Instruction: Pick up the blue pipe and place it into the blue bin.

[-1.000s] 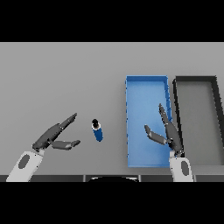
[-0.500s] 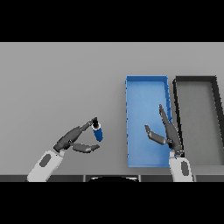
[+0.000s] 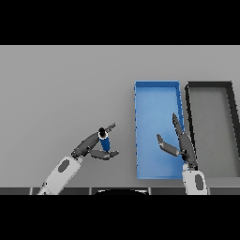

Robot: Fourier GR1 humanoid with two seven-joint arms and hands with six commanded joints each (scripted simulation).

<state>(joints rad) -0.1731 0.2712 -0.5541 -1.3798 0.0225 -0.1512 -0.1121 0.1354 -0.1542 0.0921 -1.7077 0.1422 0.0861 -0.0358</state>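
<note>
The blue pipe (image 3: 104, 141) stands on end on the grey table, its dark ring-shaped end facing up, left of the blue bin (image 3: 154, 108). My left hand (image 3: 89, 146) is at the pipe. Its straight fingers (image 3: 110, 127) reach past the pipe on the far side, and its thumb (image 3: 107, 154) lies on the near side. The pipe sits in the gap between them, against the hand. My right hand (image 3: 183, 144) is open and empty, held over the blue bin.
A dark grey bin (image 3: 211, 117) stands directly right of the blue bin, wall to wall. Bare table stretches to the left of the bins and behind the pipe.
My left hand has moved right and forward from the table to the pipe, and now brackets it between fingers and thumb. The pipe and my right hand have stayed in place.
</note>
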